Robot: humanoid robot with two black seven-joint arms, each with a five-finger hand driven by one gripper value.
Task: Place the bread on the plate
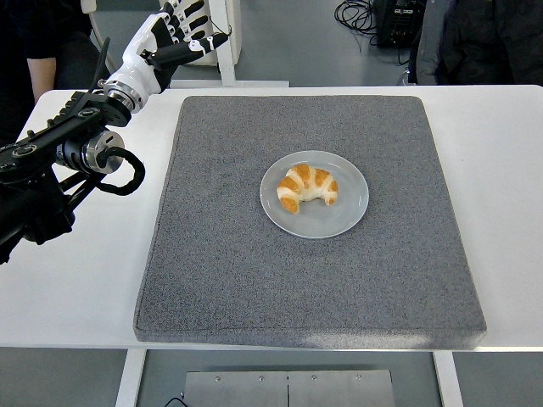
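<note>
Grey, coarse-textured rectangular mat (254, 280), lying flat on the white table (76, 288), covering most of its middle; bundle of black cables (355, 12) on the grey floor, far side; black equipment box (397, 20) just right of the cables; person in dark clothing (488, 41), far right; second person's dark sleeve (34, 38), far left.

Golden-brown bread (308, 188) with pale cream stripes; plate (348, 212) light grey-blue; mat (254, 280) speckled dark grey; table (68, 288) white. My left hand (174, 36) white, black joints.
</note>
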